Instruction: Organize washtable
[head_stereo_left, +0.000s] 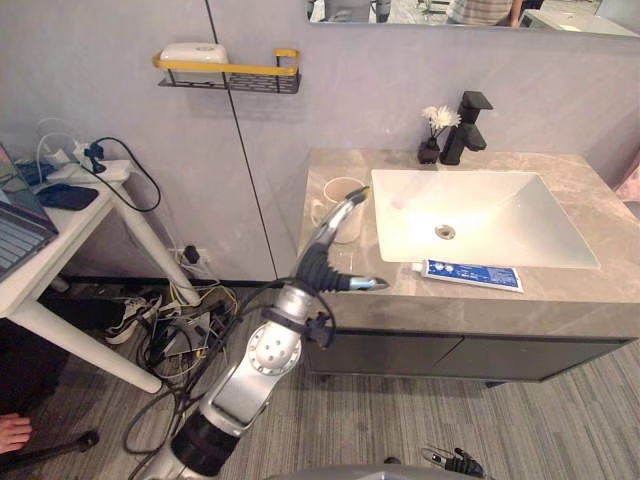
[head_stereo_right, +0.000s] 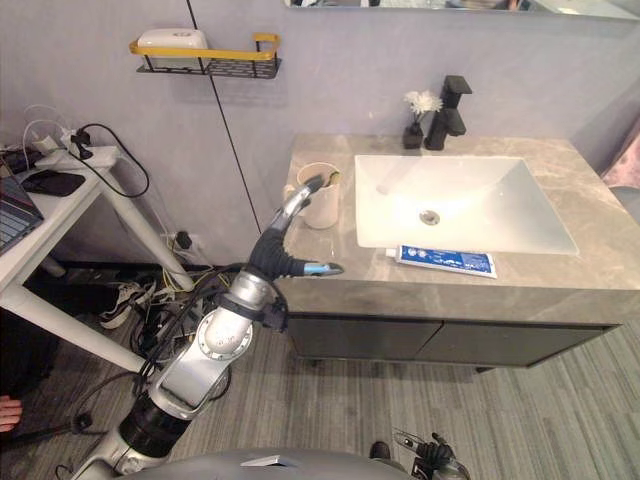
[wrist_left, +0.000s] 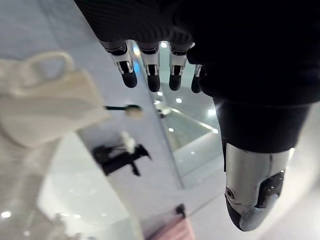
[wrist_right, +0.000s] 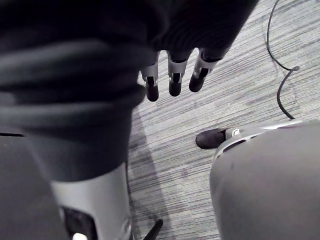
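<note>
A cream mug (head_stereo_left: 343, 205) stands on the grey countertop (head_stereo_left: 560, 310) left of the white sink (head_stereo_left: 480, 215); in the left wrist view the mug (wrist_left: 47, 107) has a dark-handled brush (wrist_left: 125, 108) sticking out of it. A blue and white toothpaste tube (head_stereo_left: 470, 274) lies flat along the sink's front edge. My left hand (head_stereo_left: 322, 262) is raised over the counter's left end, open, its straight fingers (wrist_left: 150, 75) reaching up beside the mug and its thumb pointing toward the tube. My right hand (wrist_right: 172, 80) hangs low over the floor, fingers straight, holding nothing.
A black faucet (head_stereo_left: 466, 128) and a small vase of white flowers (head_stereo_left: 434, 135) stand behind the sink. A yellow-railed wall shelf (head_stereo_left: 230, 72) carries a white box. A white table (head_stereo_left: 70, 240) with cables stands at the left; shoes and wires lie beneath it.
</note>
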